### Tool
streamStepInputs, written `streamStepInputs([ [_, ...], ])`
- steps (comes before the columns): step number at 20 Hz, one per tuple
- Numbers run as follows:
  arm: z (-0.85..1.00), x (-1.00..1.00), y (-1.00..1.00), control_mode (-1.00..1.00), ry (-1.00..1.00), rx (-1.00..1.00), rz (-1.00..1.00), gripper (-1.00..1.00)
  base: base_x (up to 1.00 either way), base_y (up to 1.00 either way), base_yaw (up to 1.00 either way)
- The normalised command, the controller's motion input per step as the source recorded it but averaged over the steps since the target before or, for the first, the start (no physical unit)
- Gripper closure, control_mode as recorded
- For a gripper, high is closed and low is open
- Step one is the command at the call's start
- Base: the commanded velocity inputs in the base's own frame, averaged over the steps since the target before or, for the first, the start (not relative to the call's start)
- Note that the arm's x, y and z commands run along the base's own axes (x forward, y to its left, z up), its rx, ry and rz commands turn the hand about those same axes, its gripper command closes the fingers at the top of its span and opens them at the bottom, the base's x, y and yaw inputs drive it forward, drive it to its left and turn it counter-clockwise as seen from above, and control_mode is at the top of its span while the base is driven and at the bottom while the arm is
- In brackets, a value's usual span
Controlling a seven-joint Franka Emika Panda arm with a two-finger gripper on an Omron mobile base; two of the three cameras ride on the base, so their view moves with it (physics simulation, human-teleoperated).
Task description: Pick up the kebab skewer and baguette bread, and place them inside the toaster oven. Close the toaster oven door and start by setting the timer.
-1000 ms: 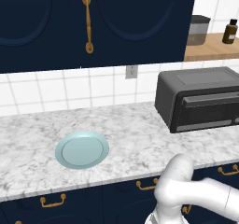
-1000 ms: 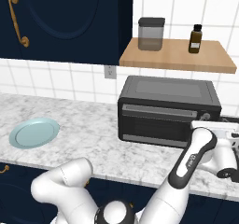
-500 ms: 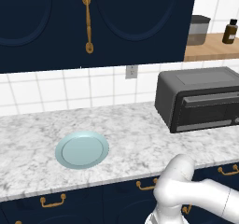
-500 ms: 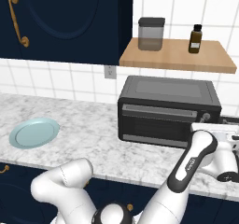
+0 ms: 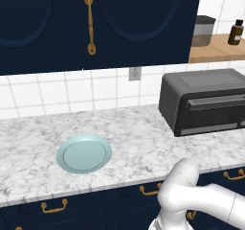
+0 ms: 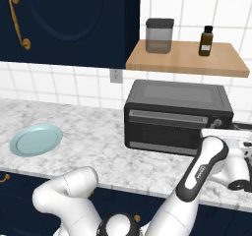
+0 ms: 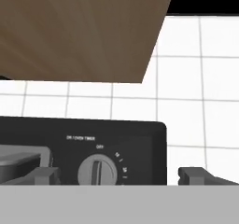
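The toaster oven (image 6: 177, 117) (image 5: 206, 102) stands at the right of the marble counter. Its door (image 6: 165, 132) is shut, with the grey bar handle (image 6: 167, 116) along the top edge. My gripper (image 7: 121, 175) is open and holds nothing. It hangs just in front of the oven's control panel, where the round timer knob (image 7: 97, 171) lies between the fingertips (image 7: 44, 174), nearer the left one. In the right base view my white arm (image 6: 202, 171) reaches up to the oven's right end. The kebab skewer and the baguette bread are out of view.
A pale blue plate (image 5: 84, 153) (image 6: 37, 139) lies bare on the counter's left part. Above the oven a wooden shelf (image 6: 187, 58) (image 7: 79, 31) carries a grey canister (image 6: 159, 35) and a brown bottle (image 6: 206, 41). Dark blue wall cabinets (image 5: 95, 23) hang above.
The hand has sunk slightly in front of the oven's right end. Its jaws stayed open, and the oven and plate have not moved.
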Motion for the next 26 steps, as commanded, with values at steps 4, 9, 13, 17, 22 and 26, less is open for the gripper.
streamStepInputs([
  [4,-0.1,0.13,-0.04,-1.0,0.0,0.0,0.0,-1.0,0.0,0.0,0.0],
  [9,-0.08,0.18,-0.02,-1.0,0.0,-0.01,0.0,-1.0,0.0,0.0,0.0],
  [13,0.0,0.12,0.0,-1.0,0.0,0.0,0.0,-1.0,0.0,0.0,0.0],
  [17,0.0,0.04,-0.13,-1.0,0.0,0.0,0.0,-1.0,0.0,0.0,0.0],
  [22,0.0,0.0,-0.09,-1.0,0.0,0.0,0.0,1.0,0.0,0.0,0.0],
  [26,0.0,0.01,-0.1,-1.0,0.0,0.0,0.0,1.0,0.0,0.0,0.0],
])
